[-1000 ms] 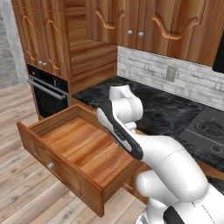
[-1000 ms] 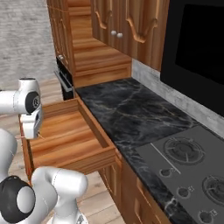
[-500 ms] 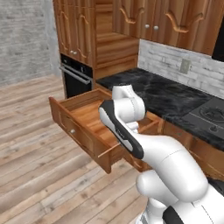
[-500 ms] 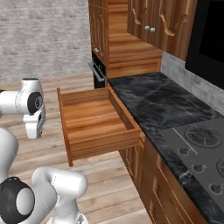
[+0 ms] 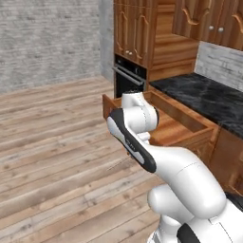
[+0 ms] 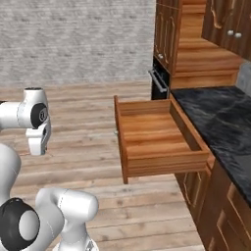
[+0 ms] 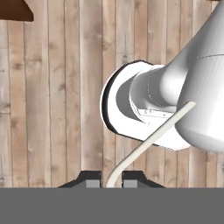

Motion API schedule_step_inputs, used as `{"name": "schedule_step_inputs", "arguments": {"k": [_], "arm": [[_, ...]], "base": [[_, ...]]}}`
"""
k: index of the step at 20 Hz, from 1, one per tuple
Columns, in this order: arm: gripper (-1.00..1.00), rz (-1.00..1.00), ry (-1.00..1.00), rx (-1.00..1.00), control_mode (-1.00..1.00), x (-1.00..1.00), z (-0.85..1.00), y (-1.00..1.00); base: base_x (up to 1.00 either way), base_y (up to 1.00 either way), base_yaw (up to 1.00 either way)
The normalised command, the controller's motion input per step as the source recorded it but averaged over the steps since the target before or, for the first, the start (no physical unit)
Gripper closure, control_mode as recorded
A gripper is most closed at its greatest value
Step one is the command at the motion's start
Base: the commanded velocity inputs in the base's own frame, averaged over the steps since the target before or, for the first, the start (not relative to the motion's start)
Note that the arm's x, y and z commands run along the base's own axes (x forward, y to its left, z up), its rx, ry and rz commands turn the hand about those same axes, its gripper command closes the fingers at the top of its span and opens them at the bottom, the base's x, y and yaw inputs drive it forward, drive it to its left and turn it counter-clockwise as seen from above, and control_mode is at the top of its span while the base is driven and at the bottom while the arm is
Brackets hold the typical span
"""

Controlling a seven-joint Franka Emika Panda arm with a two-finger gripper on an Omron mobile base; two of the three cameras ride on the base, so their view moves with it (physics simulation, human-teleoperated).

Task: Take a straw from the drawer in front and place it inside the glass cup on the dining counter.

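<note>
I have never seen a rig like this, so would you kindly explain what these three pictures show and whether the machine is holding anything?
It is a simulated kitchen with a white robot arm on a base that can drive. Two cameras ride on that base, looking forward from the arm's left and right; both show the open wooden drawer beside a black counter. The third camera sits on the hand, looking along the gripper at the plank floor. Its two dark fingertips are closed on a thin pale straw.
</note>
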Motion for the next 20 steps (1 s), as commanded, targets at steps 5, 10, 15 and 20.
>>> {"name": "schedule_step_inputs", "arguments": {"k": [5,10,15,20], "arm": [[1.0,0.0,0.0,0.0,1.0,0.0,0.0,0.0],[1.0,0.0,0.0,0.0,1.0,0.0,0.0,0.0],[1.0,0.0,0.0,0.0,1.0,0.0,0.0,0.0],[1.0,0.0,0.0,0.0,1.0,0.0,0.0,0.0]], "base": [[0.1,0.71,0.27],[0.84,0.16,0.16],[1.0,0.0,0.13],[1.0,0.01,0.15]]}}
